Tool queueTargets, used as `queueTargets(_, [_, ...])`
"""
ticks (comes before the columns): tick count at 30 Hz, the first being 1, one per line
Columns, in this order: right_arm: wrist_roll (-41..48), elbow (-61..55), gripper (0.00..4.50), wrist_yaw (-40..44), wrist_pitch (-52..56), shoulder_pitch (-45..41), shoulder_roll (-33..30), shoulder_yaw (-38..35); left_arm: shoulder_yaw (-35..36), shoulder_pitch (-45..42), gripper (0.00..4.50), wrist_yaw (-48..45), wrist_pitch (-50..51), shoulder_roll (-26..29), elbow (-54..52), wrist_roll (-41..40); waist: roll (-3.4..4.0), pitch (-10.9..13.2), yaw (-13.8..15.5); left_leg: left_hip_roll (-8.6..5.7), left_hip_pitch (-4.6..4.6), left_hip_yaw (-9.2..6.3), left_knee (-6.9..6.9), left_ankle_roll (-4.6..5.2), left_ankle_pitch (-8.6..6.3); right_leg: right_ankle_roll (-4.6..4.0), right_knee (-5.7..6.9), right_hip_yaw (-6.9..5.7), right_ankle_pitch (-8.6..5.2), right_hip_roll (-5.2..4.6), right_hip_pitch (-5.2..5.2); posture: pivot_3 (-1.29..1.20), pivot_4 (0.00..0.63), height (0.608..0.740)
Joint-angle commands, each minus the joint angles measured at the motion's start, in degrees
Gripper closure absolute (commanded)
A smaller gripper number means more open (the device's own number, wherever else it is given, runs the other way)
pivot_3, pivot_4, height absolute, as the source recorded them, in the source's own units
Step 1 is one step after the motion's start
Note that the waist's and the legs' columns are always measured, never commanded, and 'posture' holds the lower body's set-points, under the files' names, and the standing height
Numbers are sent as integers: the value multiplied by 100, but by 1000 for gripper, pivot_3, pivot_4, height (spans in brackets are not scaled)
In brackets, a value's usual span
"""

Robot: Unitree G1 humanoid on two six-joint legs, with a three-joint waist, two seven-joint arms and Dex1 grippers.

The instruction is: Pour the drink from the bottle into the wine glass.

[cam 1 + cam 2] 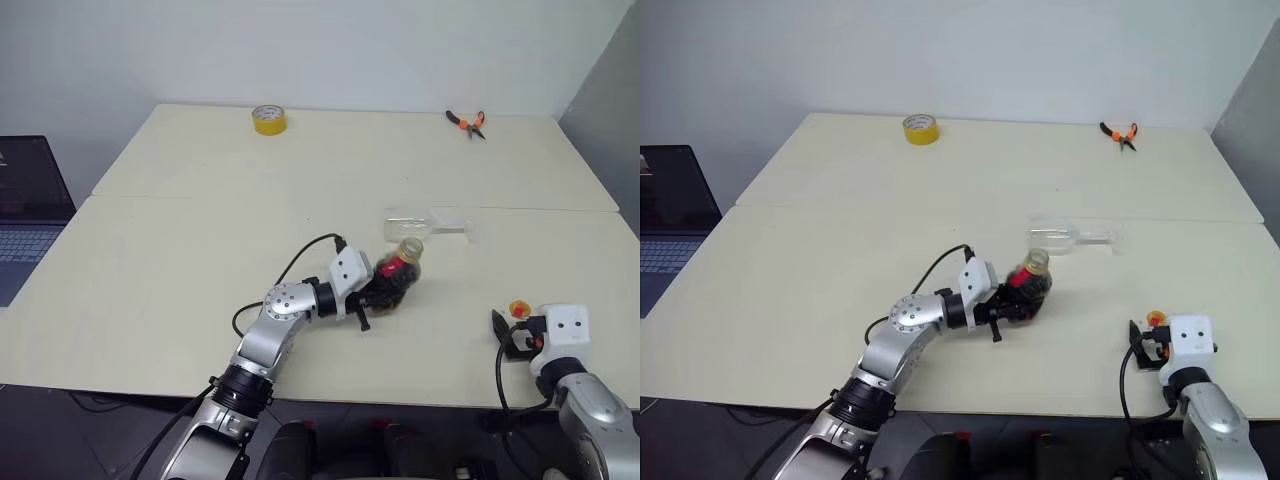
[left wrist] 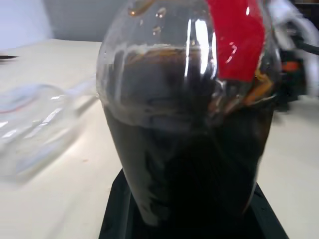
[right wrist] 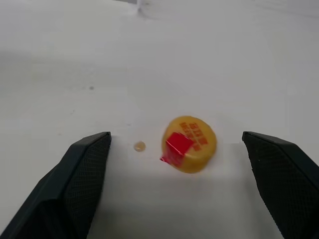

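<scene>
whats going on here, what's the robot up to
The robot's left gripper is shut on the bottle of dark drink, whose cap is off. The wine glass lies on its side on the table just beyond the bottle. The right gripper is open, with the yellow cap lying on the table between its fingers. Nothing has been poured yet.

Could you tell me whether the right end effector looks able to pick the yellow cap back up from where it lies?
Probably yes: the cap lies on the bare table between the right end effector's open fingers, with nothing in between.
</scene>
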Motion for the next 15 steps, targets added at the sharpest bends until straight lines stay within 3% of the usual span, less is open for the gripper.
queueTargets(1, [21, -532, 0, 395, -510, 55, -99, -37, 287, -117, 3753, 327, -146, -31, -263, -78, 1, -1, -8, 1, 1, 0, 0, 0, 0, 0, 1, 0, 0, 0, 0, 0, 150, 740])
queueTargets(7, [1194, -1511, 0, 1802, -570, -235, -454, 261, 1090, -176, 3753, 1731, -612, -77, 21, 213, 3, 1, -53, 13, 4, -1, -1, 0, 0, -1, 4, 1, 1, 0, -3, 0, 150, 740])
queueTargets(15, [1813, -2057, 0, 2443, 307, -988, -1059, 887, 1530, -232, 3753, 2672, -914, -15, 546, 487, -5, 5, 11, -10, -2, -9, 9, 0, 0, 0, -2, -9, 2, -23, 6, 0, 150, 740])
